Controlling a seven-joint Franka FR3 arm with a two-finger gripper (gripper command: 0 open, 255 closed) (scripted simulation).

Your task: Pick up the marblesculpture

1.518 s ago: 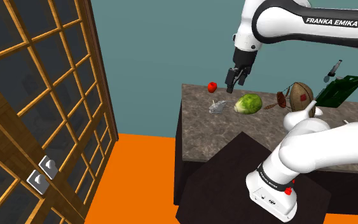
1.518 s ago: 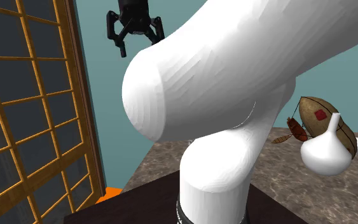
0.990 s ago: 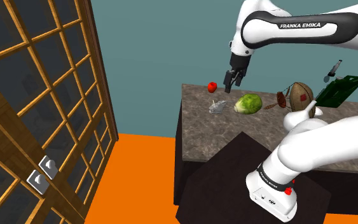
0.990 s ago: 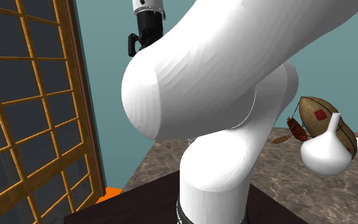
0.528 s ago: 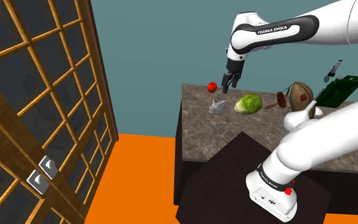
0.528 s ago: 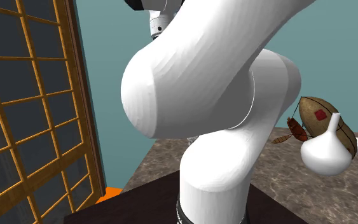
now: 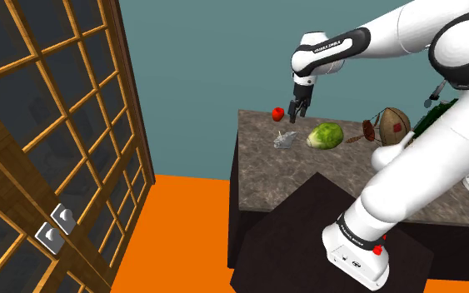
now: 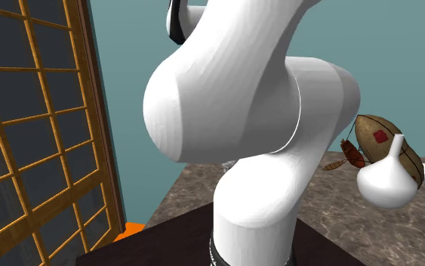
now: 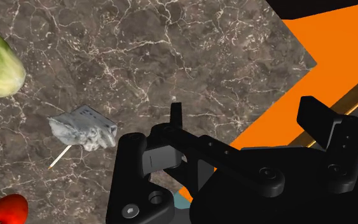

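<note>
- I see one gripper (image 7: 295,113) in the upper middle of the shoulder view, hanging above the dark marbled counter (image 7: 284,176). Its two fingers stand apart with nothing between them.
- One small grey sculpture (image 7: 285,140) lies on the counter, just below and left of the gripper in that view, untouched.
- Beside it are one round red thing (image 7: 279,113), just above it, and one green lettuce head (image 7: 326,136), just to its right.
- At the second exterior view's right are one brown ball (image 8: 377,136) and one white vase (image 8: 388,180).
</note>
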